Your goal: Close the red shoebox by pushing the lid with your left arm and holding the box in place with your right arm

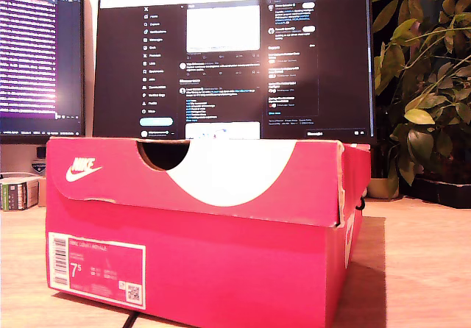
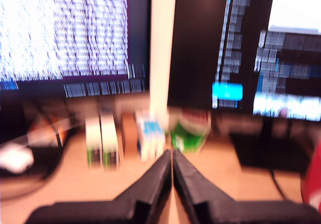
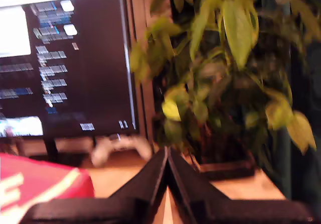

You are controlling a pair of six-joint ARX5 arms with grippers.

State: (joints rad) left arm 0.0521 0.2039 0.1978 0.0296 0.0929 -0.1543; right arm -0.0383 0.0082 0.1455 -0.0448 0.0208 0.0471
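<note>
Flanking shoebox point(image 1: 199, 232) (apparently apart)

Shoebox point(image 1: 199, 269) lid point(image 1: 221, 173) reads NIKE; label point(image 1: 96, 270) reads 7.5.

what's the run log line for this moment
shoebox: lid down | my first gripper: shut, empty, off box | my second gripper: shut, empty, off box

Red shoebox, white markings

The shoebox point(image 1: 199, 269) is red; its lid point(image 1: 221, 173) carries a white swoosh, a white curve; black grippers.
</note>
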